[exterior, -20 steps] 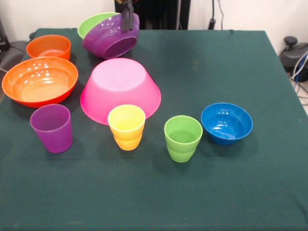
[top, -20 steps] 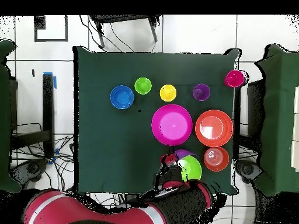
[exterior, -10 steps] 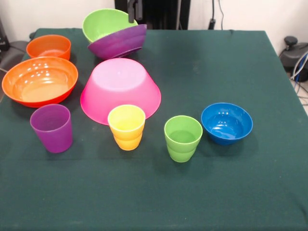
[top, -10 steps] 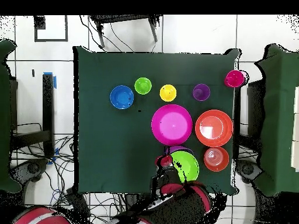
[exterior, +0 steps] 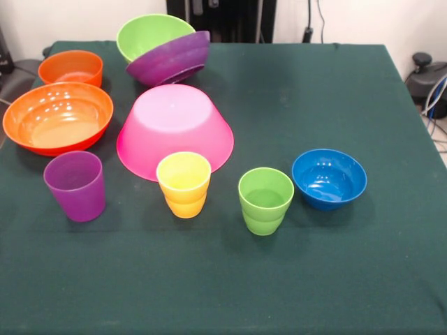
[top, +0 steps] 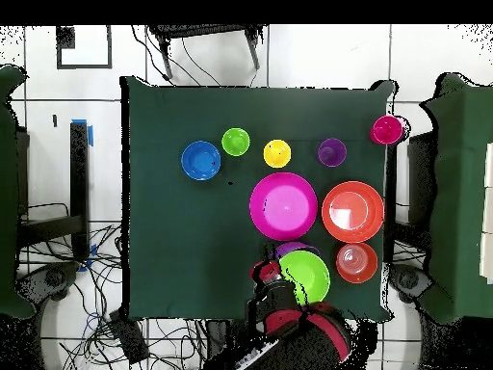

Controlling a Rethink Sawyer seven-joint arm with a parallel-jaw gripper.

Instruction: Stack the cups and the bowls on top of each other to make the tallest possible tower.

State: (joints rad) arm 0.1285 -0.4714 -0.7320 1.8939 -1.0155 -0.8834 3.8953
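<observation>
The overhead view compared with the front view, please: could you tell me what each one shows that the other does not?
Only the overhead view shows the red cup at the table's corner and the arm beside the lime green bowl. Only the front view shows that this bowl sits tilted inside the purple bowl, and the pink bowl's sloping wall. Both show the blue bowl and both orange bowls.

Front and overhead, table [exterior: 314, 105] shared

pink bowl [top: 283, 205] mid-table, lime green bowl [top: 305, 276] just below, large orange bowl [top: 352, 211] beside
</observation>
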